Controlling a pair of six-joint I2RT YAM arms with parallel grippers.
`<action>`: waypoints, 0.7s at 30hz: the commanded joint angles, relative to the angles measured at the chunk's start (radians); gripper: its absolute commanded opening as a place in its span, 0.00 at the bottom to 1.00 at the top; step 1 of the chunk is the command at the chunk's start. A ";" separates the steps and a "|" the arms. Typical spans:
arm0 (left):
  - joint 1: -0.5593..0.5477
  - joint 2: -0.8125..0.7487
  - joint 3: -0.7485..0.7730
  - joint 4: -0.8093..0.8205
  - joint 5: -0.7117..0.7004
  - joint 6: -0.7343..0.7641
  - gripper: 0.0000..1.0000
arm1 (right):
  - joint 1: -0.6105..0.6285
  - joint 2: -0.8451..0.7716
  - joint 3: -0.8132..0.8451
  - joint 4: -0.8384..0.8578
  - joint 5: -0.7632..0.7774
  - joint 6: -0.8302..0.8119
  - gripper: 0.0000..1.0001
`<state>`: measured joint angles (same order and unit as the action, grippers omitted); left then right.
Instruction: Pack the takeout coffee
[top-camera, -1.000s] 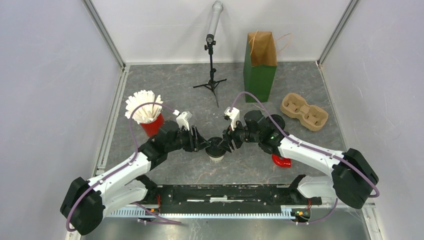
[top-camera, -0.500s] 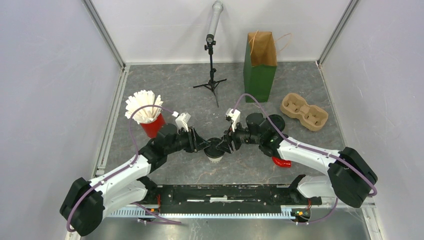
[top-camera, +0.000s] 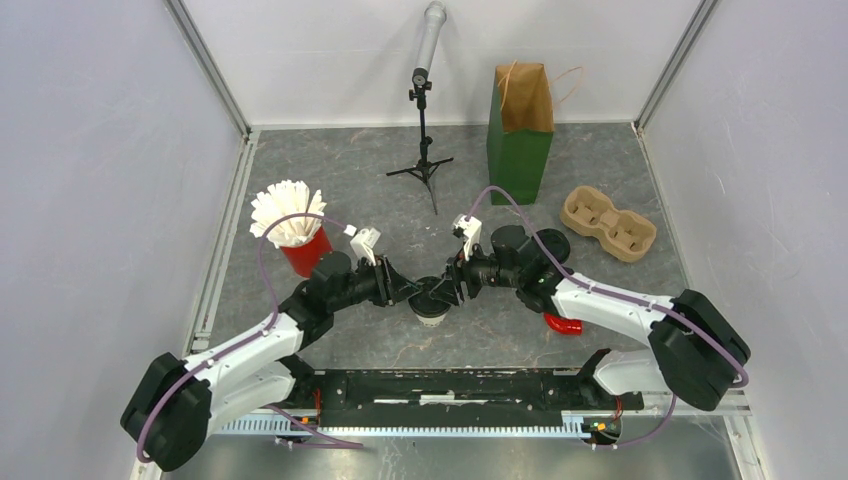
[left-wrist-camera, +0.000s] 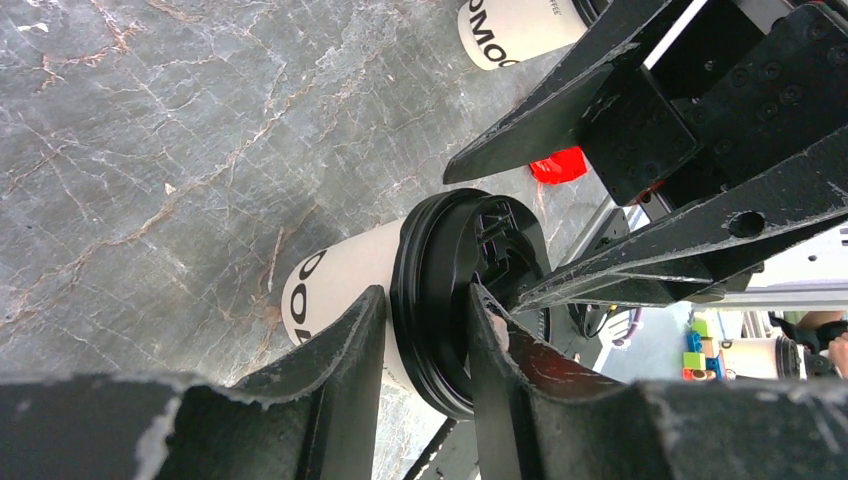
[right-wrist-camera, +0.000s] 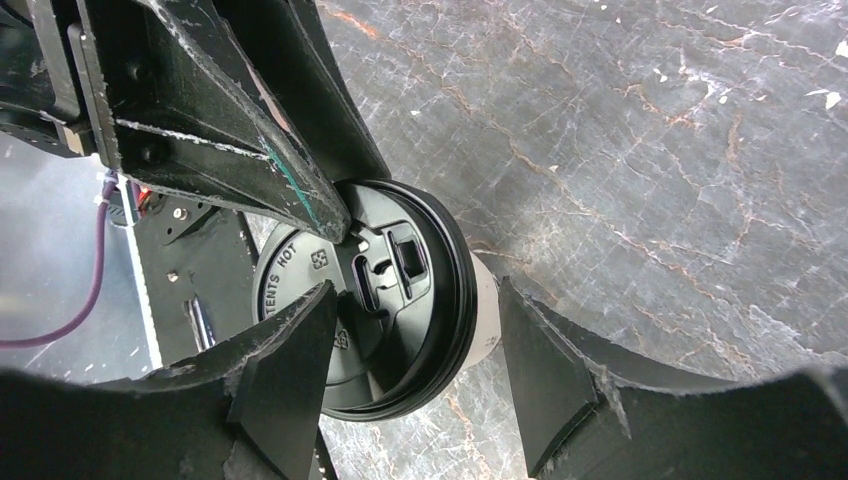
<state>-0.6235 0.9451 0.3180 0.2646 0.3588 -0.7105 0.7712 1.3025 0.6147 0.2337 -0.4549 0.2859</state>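
Note:
The takeout coffee (top-camera: 432, 303), a cream paper cup with a black lid, stands at the table's middle front between both arms. My left gripper (top-camera: 418, 290) comes in from the left. In the left wrist view (left-wrist-camera: 425, 300) its fingers pinch the lid's rim (left-wrist-camera: 440, 330), one finger on the cup wall below the rim, the other on the lid's top. My right gripper (top-camera: 449, 289) comes in from the right, open. In the right wrist view (right-wrist-camera: 415, 295) its fingers straddle the lid (right-wrist-camera: 400, 300), with a gap on the cup side. The green paper bag (top-camera: 520, 120) stands open at the back.
A red cup of white sticks (top-camera: 294, 228) stands left of my left arm. A brown cup carrier (top-camera: 607, 223) lies at the right. A second lidded cup (top-camera: 553, 243) sits behind my right arm. A small red object (top-camera: 563, 324) lies under it. A microphone tripod (top-camera: 424, 150) stands at the back.
Both grippers have barely moved at the cup. The left stays pinched on the lid; the right stays open around it. The cup has barely shifted.

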 joint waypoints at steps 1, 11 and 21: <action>-0.002 0.022 -0.022 0.014 0.054 -0.009 0.41 | -0.003 0.034 -0.033 0.078 -0.020 0.037 0.65; 0.001 -0.067 0.125 -0.204 0.002 0.014 0.76 | -0.003 0.053 -0.150 0.127 0.014 0.057 0.60; 0.001 -0.205 0.073 -0.279 -0.034 -0.065 0.69 | -0.003 0.036 -0.199 0.154 0.025 0.067 0.59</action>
<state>-0.6239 0.7712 0.4393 -0.0212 0.3382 -0.7197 0.7673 1.3190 0.4709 0.5198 -0.4767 0.3904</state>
